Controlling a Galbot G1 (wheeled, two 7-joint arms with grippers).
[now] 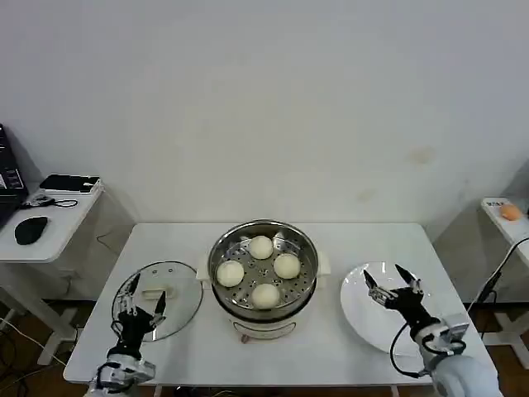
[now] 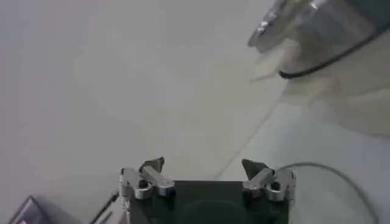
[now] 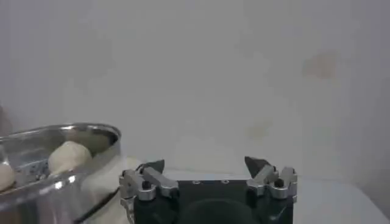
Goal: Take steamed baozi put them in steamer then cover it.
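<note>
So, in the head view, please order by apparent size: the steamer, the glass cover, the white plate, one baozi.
1. The steamer, the largest.
2. The white plate and the cover: they look close in size, and the grippers hide part of each, so I do not rank them.
3. A baozi, clearly the smallest.

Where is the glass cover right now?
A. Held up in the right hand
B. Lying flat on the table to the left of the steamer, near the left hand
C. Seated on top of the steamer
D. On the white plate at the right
B. The cover lies flat on the table left of the open steamer, with the left hand at its near edge; the right hand is empty over the plate.
</note>
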